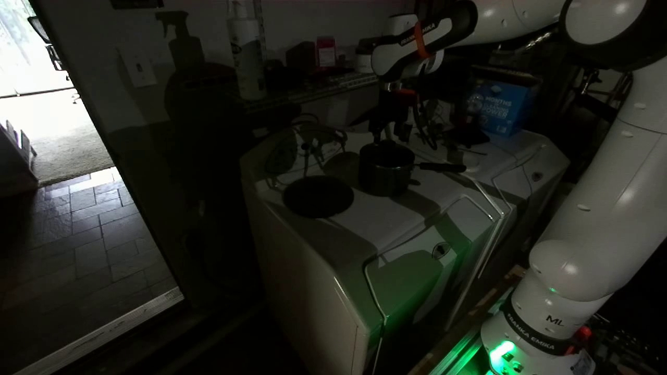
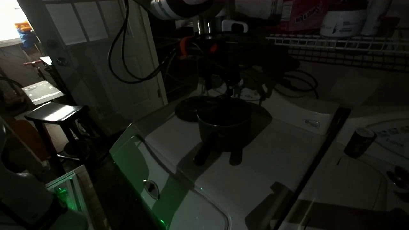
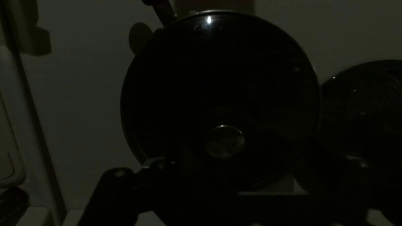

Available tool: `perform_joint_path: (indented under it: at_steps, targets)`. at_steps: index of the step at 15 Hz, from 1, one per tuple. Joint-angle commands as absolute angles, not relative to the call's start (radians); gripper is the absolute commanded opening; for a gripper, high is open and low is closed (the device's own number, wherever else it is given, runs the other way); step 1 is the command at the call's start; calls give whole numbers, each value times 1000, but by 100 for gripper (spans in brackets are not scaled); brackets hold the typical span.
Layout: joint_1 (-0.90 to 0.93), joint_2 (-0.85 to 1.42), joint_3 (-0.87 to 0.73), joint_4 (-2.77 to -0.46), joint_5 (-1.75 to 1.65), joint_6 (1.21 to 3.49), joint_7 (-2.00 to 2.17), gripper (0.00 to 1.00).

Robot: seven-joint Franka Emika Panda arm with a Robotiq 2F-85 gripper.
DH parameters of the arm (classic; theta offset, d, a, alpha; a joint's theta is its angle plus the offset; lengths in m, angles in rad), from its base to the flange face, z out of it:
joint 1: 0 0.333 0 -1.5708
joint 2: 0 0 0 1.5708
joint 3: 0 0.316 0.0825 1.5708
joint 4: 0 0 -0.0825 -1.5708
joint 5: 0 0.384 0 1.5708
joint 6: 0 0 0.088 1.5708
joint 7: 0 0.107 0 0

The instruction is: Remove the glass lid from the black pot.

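The black pot point(image 1: 384, 181) stands upright on a white appliance top, its handle sticking out; it also shows in an exterior view point(image 2: 225, 135). The glass lid point(image 3: 216, 72) lies on the pot, very dark, with a round knob point(image 3: 225, 142) on top. My gripper point(image 1: 390, 136) points down just above the lid; it also shows in an exterior view point(image 2: 219, 87). In the wrist view its fingers point(image 3: 240, 153) are apart, one on each side of the knob, a little towards the bottom edge. Nothing is seen held. The dark light hides whether a finger touches the lid.
A round dark dish point(image 1: 318, 197) lies beside the pot. The pot handle point(image 1: 443, 167) points away from the dish. A blue box point(image 1: 499, 107) stands behind on the neighbouring appliance, and a dark can point(image 2: 360, 142) stands there too. A wire shelf point(image 2: 335, 41) hangs above. Cables point(image 2: 137, 76) loop from the arm.
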State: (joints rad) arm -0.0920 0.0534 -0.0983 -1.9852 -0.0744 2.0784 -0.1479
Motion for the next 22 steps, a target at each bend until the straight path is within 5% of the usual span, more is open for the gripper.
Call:
perform_joint_path:
  at_steps: [1, 22]
  targets:
    - [-94, 54, -96, -1983, -74, 2076, -148, 100]
    - [-99, 65, -107, -2013, -127, 2087, -118, 100]
